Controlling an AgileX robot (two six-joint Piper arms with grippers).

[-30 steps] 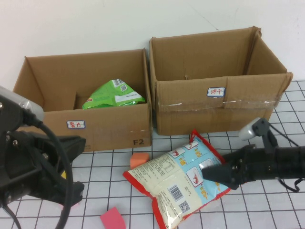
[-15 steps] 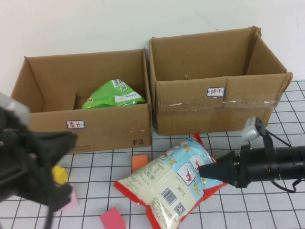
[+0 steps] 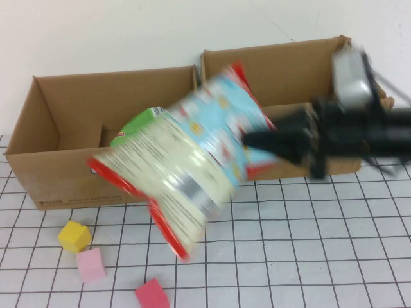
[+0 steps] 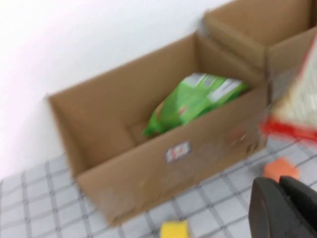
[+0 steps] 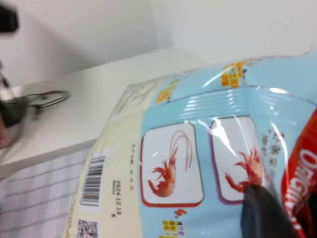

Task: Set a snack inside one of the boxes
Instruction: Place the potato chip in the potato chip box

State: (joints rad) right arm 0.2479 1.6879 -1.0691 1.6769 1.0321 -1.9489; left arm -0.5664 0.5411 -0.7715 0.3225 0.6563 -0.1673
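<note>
Right end effector [image 3: 253, 142] clamped on shrimp snack bag [image 3: 186, 163], lifted before right box [image 3: 282, 70]. Left end effector [image 4: 285, 210] near left box [image 4: 148, 163], closed and empty.

With the right hand [image 3: 247, 139] clamped on the snack bag [image 3: 183, 163] mid-frame before both boxes, the right box [image 3: 282, 70] lies open at upper right, the left box [image 3: 96, 102] half filled by a green bag [image 3: 138, 125], while the left hand [image 4: 285, 208] is raised high, fingers closed.
</note>
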